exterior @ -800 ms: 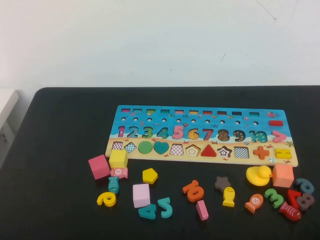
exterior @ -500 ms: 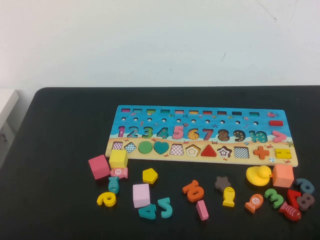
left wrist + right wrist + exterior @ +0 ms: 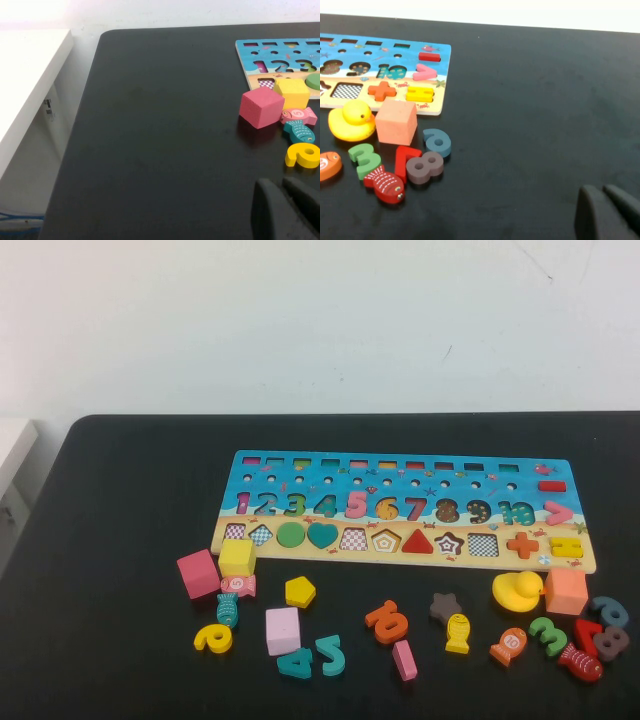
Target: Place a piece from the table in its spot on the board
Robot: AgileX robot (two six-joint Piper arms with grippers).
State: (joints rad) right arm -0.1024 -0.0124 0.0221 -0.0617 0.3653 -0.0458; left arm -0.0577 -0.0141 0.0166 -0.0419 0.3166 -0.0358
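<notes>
Nothing has changed over the last moments: the small flat yellow wooden pentagon [image 3: 300, 591] lies untouched on the matte black table [image 3: 120, 540], just beside the yellow cube [image 3: 237, 557] and near the long wooden puzzle board [image 3: 405, 512]. So the task has not begun. The left gripper [image 3: 287, 207] and right gripper [image 3: 610, 212] stay raised above the table, well apart from the pieces, fingers seemingly together.

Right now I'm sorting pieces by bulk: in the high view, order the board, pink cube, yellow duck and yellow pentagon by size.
1. board
2. yellow duck and pink cube, look alike
3. yellow pentagon
</notes>
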